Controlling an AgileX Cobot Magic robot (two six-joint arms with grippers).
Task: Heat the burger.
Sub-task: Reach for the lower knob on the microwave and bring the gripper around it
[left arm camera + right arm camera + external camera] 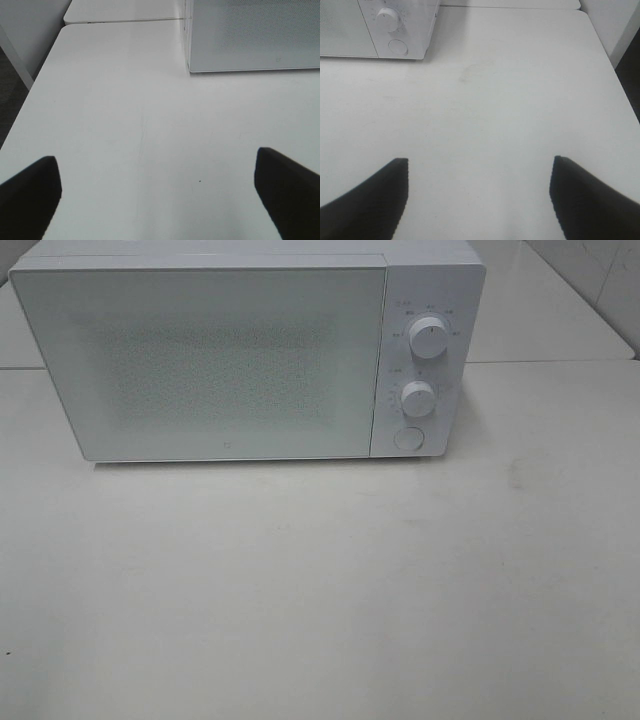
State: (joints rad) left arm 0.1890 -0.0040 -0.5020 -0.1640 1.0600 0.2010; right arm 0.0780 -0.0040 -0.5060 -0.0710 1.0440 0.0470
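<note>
Bright, flat light, washed-out white table (320,590), faint shadow under microwave (200,360), soft, slightly grainy focus

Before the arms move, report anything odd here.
Nothing is spilled or askew. The microwave stands square and shut. Only a faint smudge marks the table right of it. No burger shows in any view.

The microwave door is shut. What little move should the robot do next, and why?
Probably reach the right gripper toward the round button under the lower knob, likely the door release. The microwave door is shut, no burger shows in any view, and that open gripper is on the button's side.
</note>
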